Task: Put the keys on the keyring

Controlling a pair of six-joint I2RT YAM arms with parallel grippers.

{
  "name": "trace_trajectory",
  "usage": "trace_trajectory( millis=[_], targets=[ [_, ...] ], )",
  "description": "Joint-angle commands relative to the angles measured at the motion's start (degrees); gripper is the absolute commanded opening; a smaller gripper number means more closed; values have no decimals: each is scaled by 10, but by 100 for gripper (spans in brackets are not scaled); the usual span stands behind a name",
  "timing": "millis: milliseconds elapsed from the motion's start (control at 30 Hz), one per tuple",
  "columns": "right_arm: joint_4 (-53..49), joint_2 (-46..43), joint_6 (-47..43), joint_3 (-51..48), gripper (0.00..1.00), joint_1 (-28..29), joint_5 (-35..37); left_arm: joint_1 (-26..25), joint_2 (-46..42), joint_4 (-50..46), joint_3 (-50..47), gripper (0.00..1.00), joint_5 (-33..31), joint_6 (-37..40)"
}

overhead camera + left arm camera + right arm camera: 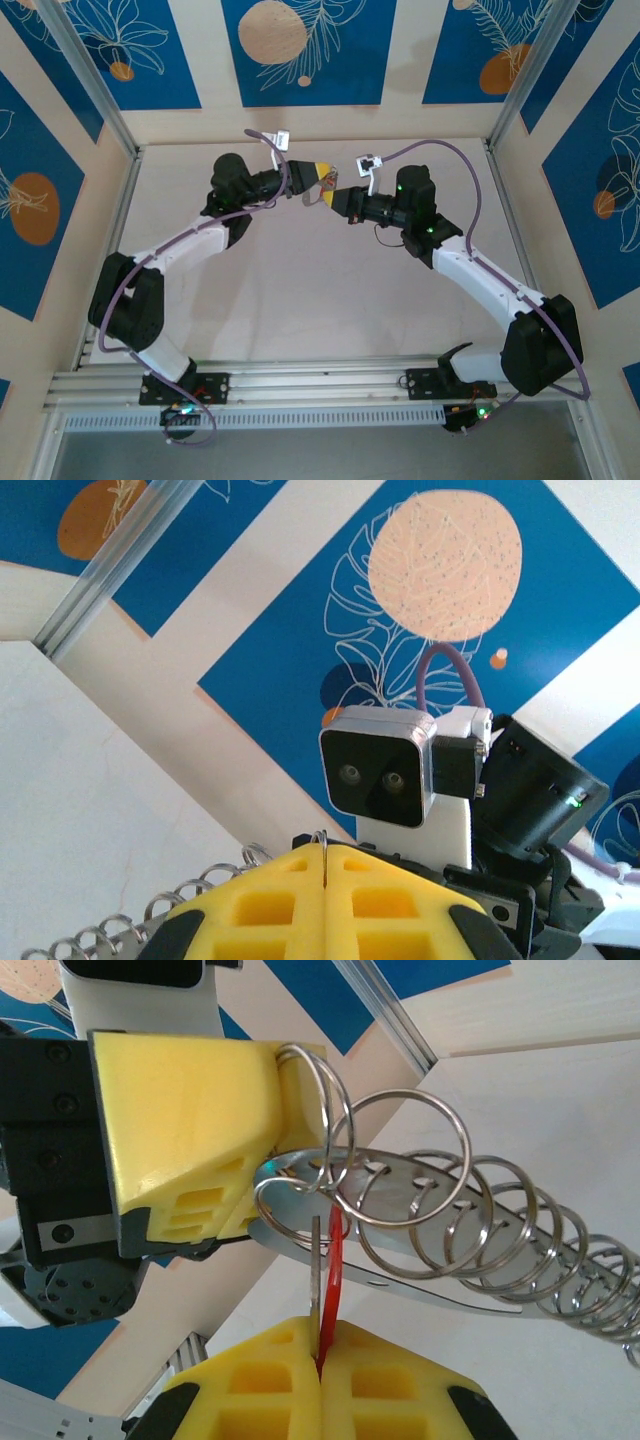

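Both arms meet above the table's far middle. My left gripper [318, 178] is shut on the keyring [311, 193], a flat grey metal strip carrying a row of wire rings [450, 1205]. In the left wrist view a thin ring wire [324, 852] is pinched between its yellow pads [270, 900], and more rings [100, 938] trail to the lower left. My right gripper [322, 1338] is shut on the keys: a silver key [317, 1265] and a red tag [336, 1260] stand edge-on out of its pads. Their tops reach the rings beside the left gripper [272, 1110].
The pale table [300, 290] lies below, walled by blue-and-cream panels [305, 50] with metal corner posts [90, 75]. A rail [320, 378] holding both arm bases runs along the near edge. The right wrist's camera [378, 770] sits just beyond my left pads.
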Motion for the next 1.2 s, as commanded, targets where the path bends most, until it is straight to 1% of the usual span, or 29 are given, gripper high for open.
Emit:
trace_trajectory(
  millis=[0, 167, 400, 500, 567, 667, 1100, 1167],
  targets=[
    [-1, 5, 2, 20, 0, -1, 18, -19, -27, 66, -19, 0, -43, -34],
    [-1, 8, 4, 22, 0, -4, 19, -33, -31, 108, -46, 0, -92, -70],
    [-5, 10, 5, 22, 0, -8, 22, -49, -38, 116, -62, 0, -134, -80],
    [1, 16, 12, 29, 0, -6, 2, -51, -36, 117, -63, 0, -138, -81],
    [-1, 23, 5, 39, 0, 6, -17, -53, -33, 118, -63, 0, -140, -83],
    [-28, 24, -17, 51, 0, 18, -19, -54, -30, 121, -63, 0, -142, -84],
    [-27, 0, 5, 20, 0, -17, -13, -60, -22, 120, -59, 0, -143, -76],
    [-31, -6, 9, 15, 5, -20, -8, -61, -18, 123, -59, 0, -143, -72]
  ],
)
